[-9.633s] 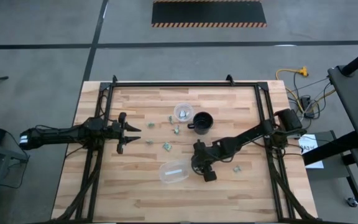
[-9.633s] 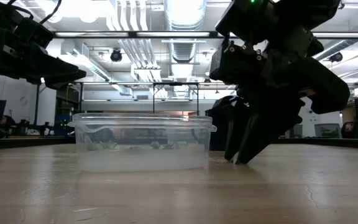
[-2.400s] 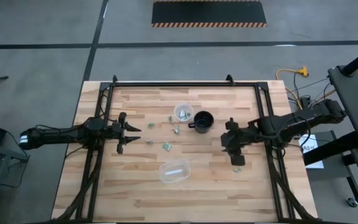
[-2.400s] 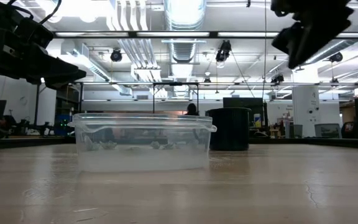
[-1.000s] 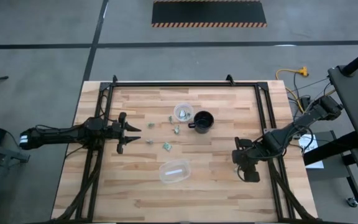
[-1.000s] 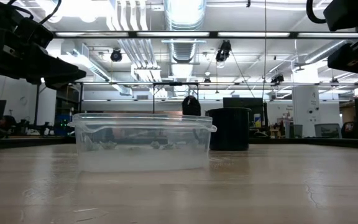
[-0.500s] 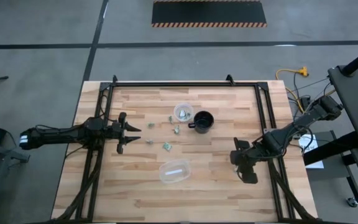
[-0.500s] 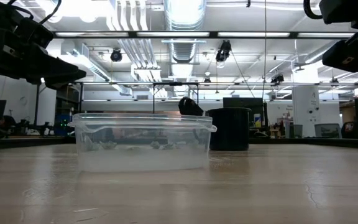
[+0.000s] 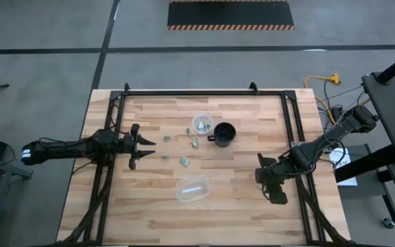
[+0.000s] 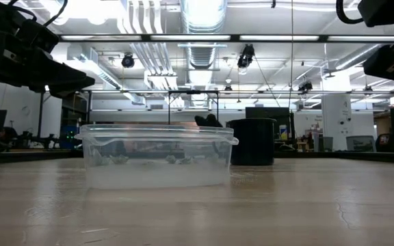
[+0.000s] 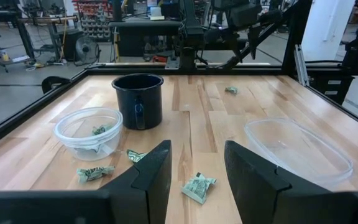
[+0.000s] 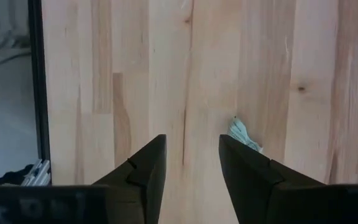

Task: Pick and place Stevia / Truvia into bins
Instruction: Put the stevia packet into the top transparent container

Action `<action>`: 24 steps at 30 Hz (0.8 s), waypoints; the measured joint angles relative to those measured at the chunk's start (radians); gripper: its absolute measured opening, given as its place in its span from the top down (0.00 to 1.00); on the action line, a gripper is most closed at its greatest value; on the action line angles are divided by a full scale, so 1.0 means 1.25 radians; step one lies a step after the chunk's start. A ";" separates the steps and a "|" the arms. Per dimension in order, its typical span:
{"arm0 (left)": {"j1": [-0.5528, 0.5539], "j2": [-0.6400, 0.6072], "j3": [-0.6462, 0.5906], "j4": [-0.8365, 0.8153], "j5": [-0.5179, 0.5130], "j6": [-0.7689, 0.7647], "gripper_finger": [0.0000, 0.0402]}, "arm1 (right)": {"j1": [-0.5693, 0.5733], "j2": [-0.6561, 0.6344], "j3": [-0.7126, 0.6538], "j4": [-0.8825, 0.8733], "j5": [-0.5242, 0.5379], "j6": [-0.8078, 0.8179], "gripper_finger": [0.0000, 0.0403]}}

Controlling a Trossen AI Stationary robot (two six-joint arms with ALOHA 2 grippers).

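Note:
Several green-and-white Stevia packets [image 9: 184,162] lie loose on the wooden table left of the black mug [image 9: 223,134]. More lie inside the small round clear cup [image 9: 202,123], which also shows in the left wrist view [image 11: 89,130]. One packet [image 12: 244,138] lies alone on the table's right part, below my right gripper [image 9: 265,177]. That gripper points down above it, open and empty. My left gripper [image 9: 146,143] waits open at the table's left, level, facing the packets [image 11: 197,186].
A larger oval clear tub [image 9: 192,189] stands near the front middle and shows in the middle of the low view [image 10: 156,157]. A black metal frame [image 9: 293,137] runs along the table's sides. Bare wood lies between the tub and my right gripper.
My right gripper has risen and moved right to above the lone packet, with its fingers open. My left gripper has kept still.

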 joint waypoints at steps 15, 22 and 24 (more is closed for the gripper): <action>0.000 0.000 0.000 0.000 0.000 0.000 0.67 | 0.001 0.000 0.000 0.042 0.023 0.020 0.67; 0.000 0.000 0.000 0.000 0.000 0.000 0.67 | 0.000 0.000 0.000 0.042 0.023 0.020 0.69; 0.000 0.000 0.000 0.000 0.000 0.000 0.67 | 0.000 0.000 0.000 0.042 0.023 0.019 0.69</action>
